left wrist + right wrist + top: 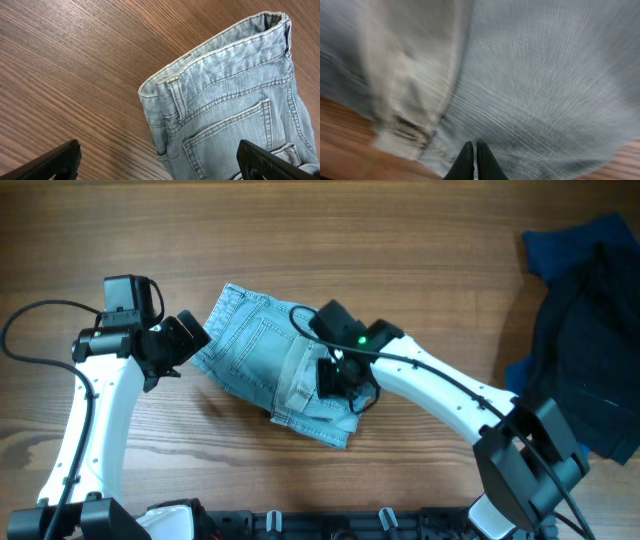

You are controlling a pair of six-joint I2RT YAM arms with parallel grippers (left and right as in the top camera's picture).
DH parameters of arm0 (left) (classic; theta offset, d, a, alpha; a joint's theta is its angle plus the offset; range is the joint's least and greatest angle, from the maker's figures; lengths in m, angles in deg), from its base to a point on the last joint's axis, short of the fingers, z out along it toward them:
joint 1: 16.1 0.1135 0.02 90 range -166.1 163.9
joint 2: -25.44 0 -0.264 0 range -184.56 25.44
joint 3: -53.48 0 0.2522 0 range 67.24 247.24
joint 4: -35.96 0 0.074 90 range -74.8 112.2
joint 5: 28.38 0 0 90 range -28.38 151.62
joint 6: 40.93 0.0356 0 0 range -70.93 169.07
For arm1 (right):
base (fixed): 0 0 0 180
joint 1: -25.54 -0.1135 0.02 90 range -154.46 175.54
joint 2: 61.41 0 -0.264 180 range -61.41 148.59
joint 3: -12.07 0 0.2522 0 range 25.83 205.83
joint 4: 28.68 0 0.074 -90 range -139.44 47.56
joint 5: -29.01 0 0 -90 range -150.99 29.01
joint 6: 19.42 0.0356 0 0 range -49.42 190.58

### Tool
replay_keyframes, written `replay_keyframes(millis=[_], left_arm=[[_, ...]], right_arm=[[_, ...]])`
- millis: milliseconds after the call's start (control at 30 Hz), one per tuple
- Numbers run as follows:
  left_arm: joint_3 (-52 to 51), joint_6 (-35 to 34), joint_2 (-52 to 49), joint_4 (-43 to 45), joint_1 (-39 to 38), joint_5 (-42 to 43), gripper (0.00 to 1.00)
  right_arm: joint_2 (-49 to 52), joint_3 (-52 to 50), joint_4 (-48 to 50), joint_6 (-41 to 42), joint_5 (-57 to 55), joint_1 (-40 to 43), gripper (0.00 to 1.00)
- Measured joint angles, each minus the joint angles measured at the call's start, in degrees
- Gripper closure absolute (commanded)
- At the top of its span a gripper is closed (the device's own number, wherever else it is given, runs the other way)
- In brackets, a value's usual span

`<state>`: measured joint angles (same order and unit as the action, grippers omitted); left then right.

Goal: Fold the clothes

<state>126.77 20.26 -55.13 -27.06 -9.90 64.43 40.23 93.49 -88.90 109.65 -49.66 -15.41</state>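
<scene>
Shows the denim shorts (pixel 262 355) lying partly folded on the table (pixel 400 230), right gripper (pixel 474 159) clenched on top of them with no cloth seen between its tips, left gripper (pixel 188 338) released beside the waistband (pixel 215 42); calls, probably, for a fresh edge pinch before the next fold.

Jaws closed together over blurred light blue denim shorts (pixel 535 85)
</scene>
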Motion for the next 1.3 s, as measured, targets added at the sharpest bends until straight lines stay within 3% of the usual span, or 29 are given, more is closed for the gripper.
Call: replay_keyframes(millis=[400,700,833,1000,1167,1300], left_arm=[[0.0,-0.02,0.0,0.44,0.0,0.0,0.0],[0.0,-0.02,0.0,0.42,0.0,0.0,0.0],[0.0,0.0,0.0,0.26,0.0,0.0,0.0],[0.0,-0.02,0.0,0.17,0.0,0.0,0.0],[0.0,-0.02,0.0,0.2,0.0,0.0,0.0],[0.0,-0.02,0.0,0.24,0.0,0.0,0.0]], right_arm=[[0.04,-10.69,17.05,4.39,12.85,-0.31,0.96],[-3.13,-10.08,18.18,2.86,19.87,-1.44,0.95],[-9.35,-9.53,15.58,2.89,17.77,2.4,0.94],[-11.63,-8.96,17.73,-0.85,16.98,12.92,0.89],[-9.18,-8.94,19.82,-3.93,17.62,15.34,0.88],[-2.08,-8.92,27.3,-6.56,22.12,15.34,0.88]])
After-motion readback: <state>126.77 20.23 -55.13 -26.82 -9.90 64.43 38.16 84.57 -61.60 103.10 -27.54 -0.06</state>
